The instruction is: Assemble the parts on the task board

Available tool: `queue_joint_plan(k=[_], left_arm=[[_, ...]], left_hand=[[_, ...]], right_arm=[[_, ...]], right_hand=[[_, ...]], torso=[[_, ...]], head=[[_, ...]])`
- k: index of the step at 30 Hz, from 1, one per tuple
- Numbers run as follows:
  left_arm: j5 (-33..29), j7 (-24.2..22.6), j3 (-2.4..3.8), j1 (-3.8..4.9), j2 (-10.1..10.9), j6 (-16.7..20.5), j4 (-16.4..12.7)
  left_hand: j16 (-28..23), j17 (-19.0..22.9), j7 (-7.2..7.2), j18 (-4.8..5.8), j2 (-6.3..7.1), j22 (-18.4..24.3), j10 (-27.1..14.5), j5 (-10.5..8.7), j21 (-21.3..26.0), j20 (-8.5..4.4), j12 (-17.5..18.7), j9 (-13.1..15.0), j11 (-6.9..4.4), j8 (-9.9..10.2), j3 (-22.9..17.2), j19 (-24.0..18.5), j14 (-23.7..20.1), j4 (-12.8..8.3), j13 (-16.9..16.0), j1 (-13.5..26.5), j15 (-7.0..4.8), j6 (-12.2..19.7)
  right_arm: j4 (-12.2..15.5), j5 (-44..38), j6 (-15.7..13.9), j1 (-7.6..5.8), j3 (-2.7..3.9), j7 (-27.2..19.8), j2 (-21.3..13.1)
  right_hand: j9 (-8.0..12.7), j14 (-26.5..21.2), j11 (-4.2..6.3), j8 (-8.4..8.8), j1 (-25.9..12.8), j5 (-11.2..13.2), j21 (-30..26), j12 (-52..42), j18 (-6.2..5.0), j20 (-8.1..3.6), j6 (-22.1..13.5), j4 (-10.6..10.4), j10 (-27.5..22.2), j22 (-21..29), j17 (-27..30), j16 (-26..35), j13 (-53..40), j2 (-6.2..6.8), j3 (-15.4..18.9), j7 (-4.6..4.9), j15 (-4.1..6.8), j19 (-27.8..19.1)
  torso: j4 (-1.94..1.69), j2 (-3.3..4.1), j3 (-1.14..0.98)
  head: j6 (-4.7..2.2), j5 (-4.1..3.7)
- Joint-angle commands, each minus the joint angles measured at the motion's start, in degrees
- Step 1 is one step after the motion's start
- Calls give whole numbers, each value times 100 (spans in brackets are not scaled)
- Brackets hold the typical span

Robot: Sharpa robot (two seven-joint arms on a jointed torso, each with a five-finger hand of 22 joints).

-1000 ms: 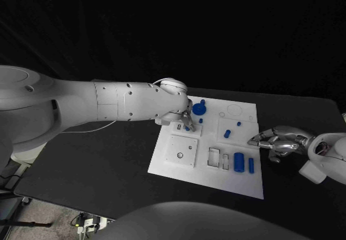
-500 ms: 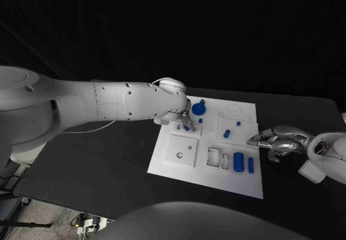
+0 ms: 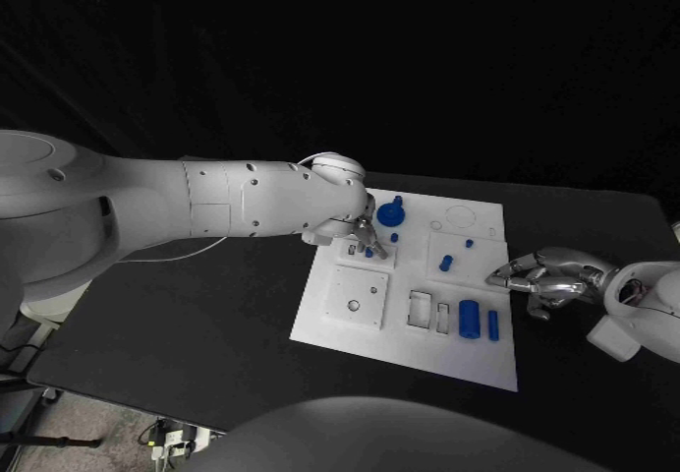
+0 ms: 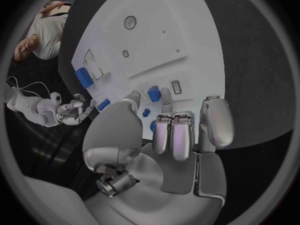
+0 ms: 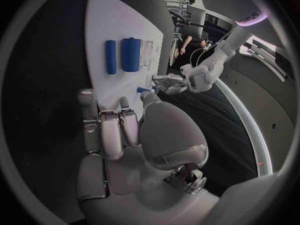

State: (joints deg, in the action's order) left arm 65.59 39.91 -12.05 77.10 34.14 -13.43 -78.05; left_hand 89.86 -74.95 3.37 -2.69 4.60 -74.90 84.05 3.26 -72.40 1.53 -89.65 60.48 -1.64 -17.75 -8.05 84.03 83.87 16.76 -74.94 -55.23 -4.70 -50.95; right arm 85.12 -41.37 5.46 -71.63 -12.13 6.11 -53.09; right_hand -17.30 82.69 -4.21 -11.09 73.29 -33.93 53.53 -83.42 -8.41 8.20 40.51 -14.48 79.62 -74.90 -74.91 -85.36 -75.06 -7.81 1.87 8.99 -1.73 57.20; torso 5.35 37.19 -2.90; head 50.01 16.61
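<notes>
The white task board (image 3: 404,339) lies mid-table, with two blue cylinders (image 3: 480,320) side by side near its right edge, a round blue knob (image 3: 391,211) standing at its far side, and small blue pegs (image 3: 445,263) set in its middle. The left hand (image 3: 363,236) reaches over the board, fingertips near a small blue peg (image 4: 153,93), holding nothing. The right hand (image 3: 552,277) hovers curled above the table beside the board, holding nothing.
</notes>
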Motion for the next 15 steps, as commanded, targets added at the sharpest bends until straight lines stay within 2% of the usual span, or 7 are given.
queue_joint_plan(k=[1, 9, 12, 15], left_arm=[[-97, 844, -13, -19, -1, -33, -1], [-51, 834, -11, -20, 44, 81, -32], [1, 785, -7, -18, 137, 244, -112], [37, 674, 33, -5, 317, 510, -283]], left_hand=[[14, -1505, -6, -73, 8, -1054, 567, -29, 15, 52, 7, 8, 44, -27, 55, 77, 613, -1, -1469, 54, 44, 26], [14, -1505, -11, -70, 14, -1057, 569, -31, 2, 55, 3, 20, 52, -48, 94, 82, 613, 1, -1472, 72, 51, 13], [14, -1505, -22, -66, 33, -1064, 576, -32, -22, 58, -7, 53, 47, -107, 157, 91, 613, 1, -1481, 80, 50, -37], [14, -1505, -52, -55, 72, -1080, 595, -27, -87, 50, -35, 113, 24, -219, 226, 117, 613, 4, -1506, 23, 35, -121]], right_arm=[[-8, -80, 140, 47, -34, 124, 4], [2, -80, 116, 48, -34, 108, -7], [20, -80, 68, 48, -34, 65, -31], [63, -81, -26, 48, -33, -7, -77]], right_hand=[[8, -38, -5, 23, 9, -31, -36, 35, -36, -2, -46, 0, -23, -231, -951, 17, -846, 61, -46, -1, 4, -54], [9, -43, -5, 23, 9, -34, -44, 37, -37, -2, -47, 2, -24, -229, -947, 20, -844, 63, -51, 0, 4, -57], [9, -42, -6, 23, 7, -33, -42, 37, -36, -2, -47, 1, -24, -230, -947, 20, -844, 65, -51, 0, 4, -53], [8, -33, -8, 19, -13, -24, -40, 30, -33, -2, -38, -10, -12, -232, -951, 16, -850, 77, -49, 1, 3, -41]], torso=[[1, 6, -2], [6, 6, 0], [3, 4, 1], [5, 3, 0]], head=[[-1, 8], [-1, 0], [-1, -25], [-1, -45]])
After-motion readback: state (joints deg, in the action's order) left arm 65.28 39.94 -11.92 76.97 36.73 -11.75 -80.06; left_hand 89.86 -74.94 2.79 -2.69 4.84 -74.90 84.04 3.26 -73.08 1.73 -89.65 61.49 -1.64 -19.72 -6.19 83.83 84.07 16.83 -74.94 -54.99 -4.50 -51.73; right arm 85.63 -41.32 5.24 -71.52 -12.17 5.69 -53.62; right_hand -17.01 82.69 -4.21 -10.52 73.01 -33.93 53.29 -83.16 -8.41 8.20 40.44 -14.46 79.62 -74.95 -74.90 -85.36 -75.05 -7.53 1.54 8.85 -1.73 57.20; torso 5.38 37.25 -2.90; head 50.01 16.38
